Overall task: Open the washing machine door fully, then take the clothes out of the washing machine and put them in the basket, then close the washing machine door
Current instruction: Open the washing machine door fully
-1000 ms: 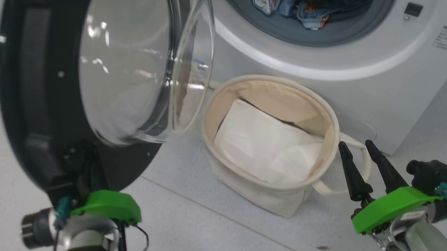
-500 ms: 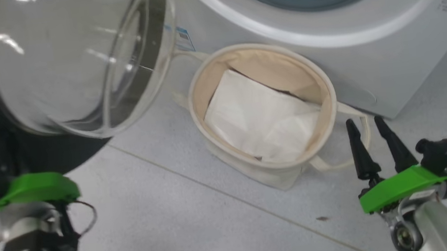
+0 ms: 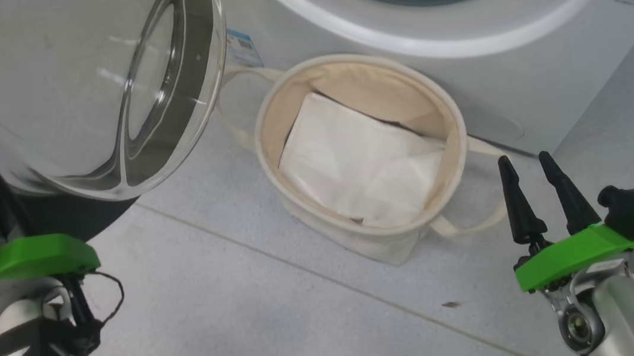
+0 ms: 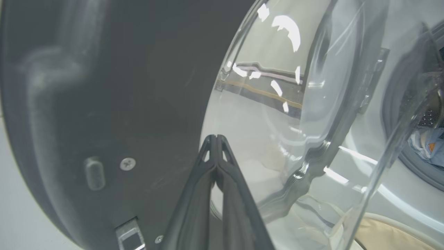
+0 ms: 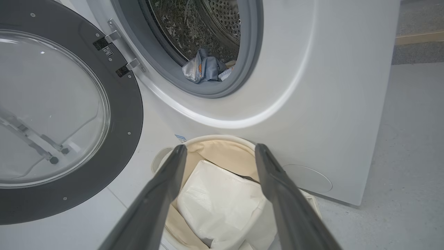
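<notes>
Left fingers (image 4: 197,194), clenched on nothing, lie against the inner face of the large round black-rimmed glass door (image 5: 133,104), which is swung wide. Ahead of the released, spread right fingers (image 5: 159,194), the round cream canvas basket (image 5: 215,138) holds a white folded sheet (image 5: 222,201) and no garments. Beyond it, light blue printed clothes (image 5: 203,69) lie in the white front-loading washing machine (image 5: 312,86). Unloading and closing are left. The drum's depth is visible.

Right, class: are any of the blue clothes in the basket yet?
No, the basket holds a white folded sheet, while the clothes lie inside the washing machine.

Glossy glass door (image 3: 74,92), canvas basket (image 3: 354,239) (matt cloth).
</notes>
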{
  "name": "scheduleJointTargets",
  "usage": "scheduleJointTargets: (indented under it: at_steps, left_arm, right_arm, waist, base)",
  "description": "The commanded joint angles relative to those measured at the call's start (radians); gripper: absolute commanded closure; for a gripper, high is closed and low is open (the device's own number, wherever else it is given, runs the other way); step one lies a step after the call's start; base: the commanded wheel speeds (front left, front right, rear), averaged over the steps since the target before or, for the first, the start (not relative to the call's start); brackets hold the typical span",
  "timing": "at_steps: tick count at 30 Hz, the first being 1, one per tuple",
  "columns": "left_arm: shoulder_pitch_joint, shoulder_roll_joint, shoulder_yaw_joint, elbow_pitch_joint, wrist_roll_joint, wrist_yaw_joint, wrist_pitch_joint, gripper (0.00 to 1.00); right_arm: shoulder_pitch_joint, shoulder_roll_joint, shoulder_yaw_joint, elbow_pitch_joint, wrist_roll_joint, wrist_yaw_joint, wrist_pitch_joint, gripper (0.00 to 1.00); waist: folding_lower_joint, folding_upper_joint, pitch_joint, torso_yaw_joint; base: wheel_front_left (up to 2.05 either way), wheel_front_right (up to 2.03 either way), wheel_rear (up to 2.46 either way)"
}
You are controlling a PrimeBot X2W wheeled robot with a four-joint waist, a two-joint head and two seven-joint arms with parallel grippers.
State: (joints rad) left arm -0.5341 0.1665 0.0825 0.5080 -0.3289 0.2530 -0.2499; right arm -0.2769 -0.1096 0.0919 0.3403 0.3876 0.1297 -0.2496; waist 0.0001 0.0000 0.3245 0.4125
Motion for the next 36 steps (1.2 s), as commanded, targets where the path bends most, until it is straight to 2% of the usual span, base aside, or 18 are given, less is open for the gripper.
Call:
scheduleJointTargets:
  at_steps: [1, 6, 12, 18, 23, 36]
  left_arm:
    - [-0.003, 0.038, 0.037, -0.039, 0.02, -0.009, -0.012, 1.0]
    - [0.032, 0.015, -0.006, -0.094, 0.088, -0.034, -0.012, 1.0]
    - [0.086, -0.016, -0.054, -0.18, 0.11, -0.06, -0.012, 1.0]
    - [0.145, -0.055, -0.127, -0.271, 0.101, -0.104, 0.002, 1.0]
    - [0.185, -0.082, -0.197, -0.316, 0.096, -0.123, 0.018, 1.0]
    - [0.265, -0.101, -0.272, -0.317, 0.035, -0.156, 0.056, 1.0]
  right_arm:
    - [-0.016, 0.013, 0.029, -0.03, 0.005, 0.001, -0.012, 0.0]
    - [-0.005, 0.036, 0.032, -0.022, 0.022, 0.001, -0.012, 0.0]
    - [0.012, 0.053, 0.035, -0.017, 0.04, 0.001, -0.012, 0.0]
    - [0.034, 0.058, 0.021, -0.02, 0.055, 0.001, -0.012, 0.0]
    - [0.057, 0.059, 0.012, -0.044, 0.09, 0.001, -0.012, 0.0]
    - [0.092, 0.059, 0.013, -0.175, 0.083, 0.001, -0.012, 0.0]
  waist:
    - [-0.0001, 0.0, -0.018, -0.003]
    - [-0.0001, 0.0, -0.085, -0.015]
    - [-0.0001, 0.0, -0.152, -0.055]
    - [-0.0001, 0.0, -0.202, -0.115]
    - [-0.0001, 0.0, -0.23, -0.164]
    - [-0.0001, 0.0, -0.246, -0.324]
  base:
    - [0.0, 0.0, 0.0]
    - [0.0, 0.0, 0.0]
    - [0.0, 0.0, 0.0]
    - [0.0, 0.0, 0.0]
    - [0.0, 0.0, 0.0]
    - [0.0, 0.0, 0.0]
